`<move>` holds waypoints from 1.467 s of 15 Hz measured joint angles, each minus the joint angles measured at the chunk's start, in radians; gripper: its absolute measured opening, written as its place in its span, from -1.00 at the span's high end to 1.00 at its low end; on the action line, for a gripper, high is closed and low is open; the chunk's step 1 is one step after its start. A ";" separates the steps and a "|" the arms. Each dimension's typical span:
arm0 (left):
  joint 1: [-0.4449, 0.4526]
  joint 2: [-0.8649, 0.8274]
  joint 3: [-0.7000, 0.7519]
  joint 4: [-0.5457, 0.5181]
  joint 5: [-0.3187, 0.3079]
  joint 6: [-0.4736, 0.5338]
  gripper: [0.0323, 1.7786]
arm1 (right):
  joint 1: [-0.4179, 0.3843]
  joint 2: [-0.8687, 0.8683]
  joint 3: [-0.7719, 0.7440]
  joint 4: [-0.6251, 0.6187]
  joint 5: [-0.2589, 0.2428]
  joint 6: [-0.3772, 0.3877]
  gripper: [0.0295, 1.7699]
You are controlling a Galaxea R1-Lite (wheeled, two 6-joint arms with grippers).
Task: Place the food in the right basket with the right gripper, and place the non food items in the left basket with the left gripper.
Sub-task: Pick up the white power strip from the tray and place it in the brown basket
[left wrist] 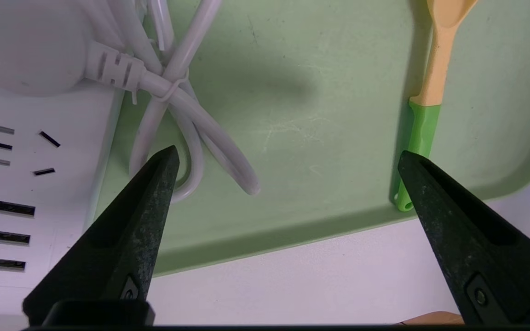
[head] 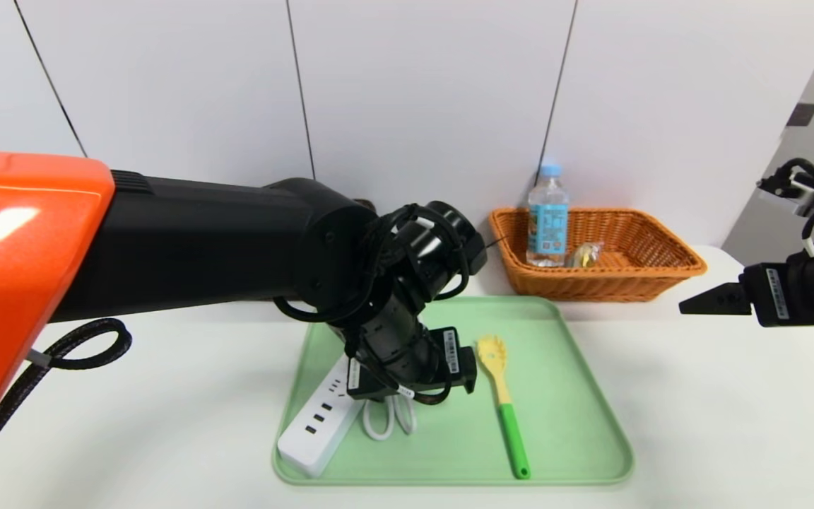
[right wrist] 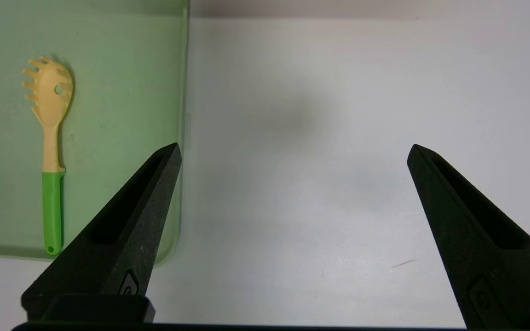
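My left gripper (left wrist: 288,161) hangs wide open and empty above the pale green plastic tray (head: 576,396), between the white power strip with coiled white cord (head: 322,417) and the yellow pasta spoon with green handle (head: 502,396). I should centre over one item before closing. My right gripper (right wrist: 292,151), also wide open, waits beside the tray. The clear water bottle (head: 547,215) already stands in the orange-tan wicker basket (head: 661,272); its blue label is unreadable.

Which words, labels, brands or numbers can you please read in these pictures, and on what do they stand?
No text can be read.
Water bottle label: print too small to read.
Stickers on the left arm's wrist: too blurred to read.
Sticker on the right arm's wrist: too blurred to read.
Power strip: sockets only, no lettering visible.
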 joint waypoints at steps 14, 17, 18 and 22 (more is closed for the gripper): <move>-0.004 0.047 -0.034 0.013 0.003 -0.003 -0.90 | -0.006 0.006 0.018 -0.020 -0.005 -0.001 -0.92; -0.004 0.052 -0.035 0.018 0.003 -0.002 -0.90 | -0.008 0.010 0.018 -0.020 -0.006 -0.001 -0.92; -0.004 0.053 -0.035 0.019 0.003 -0.001 -0.90 | -0.009 0.011 0.018 -0.020 -0.006 -0.001 -0.92; -0.005 0.065 -0.036 0.019 0.028 0.001 -0.90 | -0.009 0.015 0.018 -0.020 -0.005 -0.001 -0.92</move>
